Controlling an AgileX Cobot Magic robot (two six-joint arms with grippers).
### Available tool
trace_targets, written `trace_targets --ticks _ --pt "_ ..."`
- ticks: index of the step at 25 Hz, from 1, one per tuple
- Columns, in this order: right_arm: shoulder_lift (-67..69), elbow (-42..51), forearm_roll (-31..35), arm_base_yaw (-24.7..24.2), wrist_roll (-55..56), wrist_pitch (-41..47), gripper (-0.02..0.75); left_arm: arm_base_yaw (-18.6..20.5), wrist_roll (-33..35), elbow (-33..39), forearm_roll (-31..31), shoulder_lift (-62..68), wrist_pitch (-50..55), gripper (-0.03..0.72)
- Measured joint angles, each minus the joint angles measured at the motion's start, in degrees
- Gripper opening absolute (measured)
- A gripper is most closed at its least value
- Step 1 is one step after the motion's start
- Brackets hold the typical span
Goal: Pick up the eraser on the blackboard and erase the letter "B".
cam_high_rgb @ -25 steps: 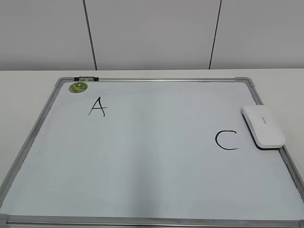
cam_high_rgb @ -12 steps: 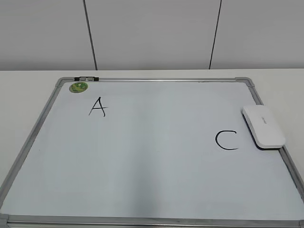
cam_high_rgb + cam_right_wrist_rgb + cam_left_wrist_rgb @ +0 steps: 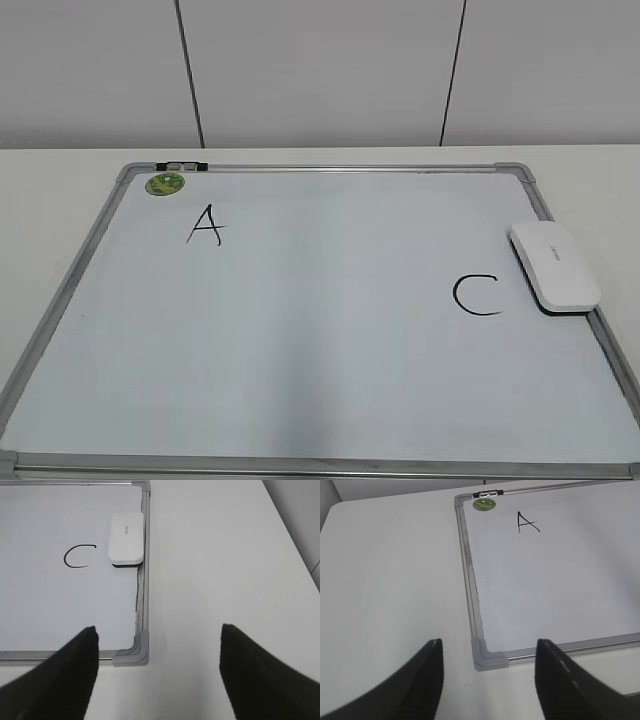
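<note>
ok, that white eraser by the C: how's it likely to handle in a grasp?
The eraser looks like a rigid moulded shell, so probably stiff and light. Its smooth, rounded top may be slippery between fingers. Lying flat and low on the whiteboard, it should slide rather than roll or tip.

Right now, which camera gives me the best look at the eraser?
The right wrist view: the eraser lies whole against the whiteboard's right frame. The exterior view also shows it, obliquely, near the picture's edge. The left wrist view misses it.

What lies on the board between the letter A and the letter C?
Nothing: in the exterior view, bare whiteboard surface separates the A from the C. No B shows.
</note>
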Motion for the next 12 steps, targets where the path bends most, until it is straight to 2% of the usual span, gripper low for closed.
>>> trace_targets --ticks 12 --pt "0.0 0.0 0.0 0.0 0.0 0.0 0.58 -0.93 0.0 0.0 0.0 0.0 0.0 0.399"
